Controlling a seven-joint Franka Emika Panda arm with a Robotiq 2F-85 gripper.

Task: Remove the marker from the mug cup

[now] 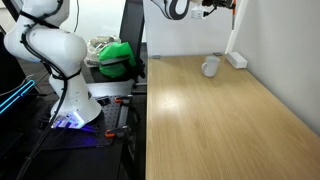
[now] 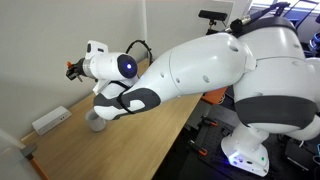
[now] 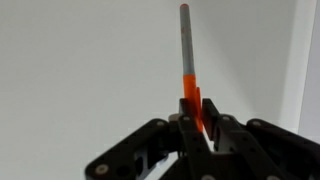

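Wrist view alone shows the fingers [image 3: 215,130] clamped on the marker [image 3: 187,50], which is out of the mug [image 1: 210,67]. In an exterior view, the mug stands on the desk [image 1: 230,120], with the arm [image 1: 176,8] raised well above.

Light wooden bench [image 1: 220,120], long rectangular top, visible in both exterior views. Two items stand directly on it, both near one end: a small grey-white cylindrical mug [image 1: 210,67], upright, and a flat white rectangular block [image 1: 236,59] near it, not touching.
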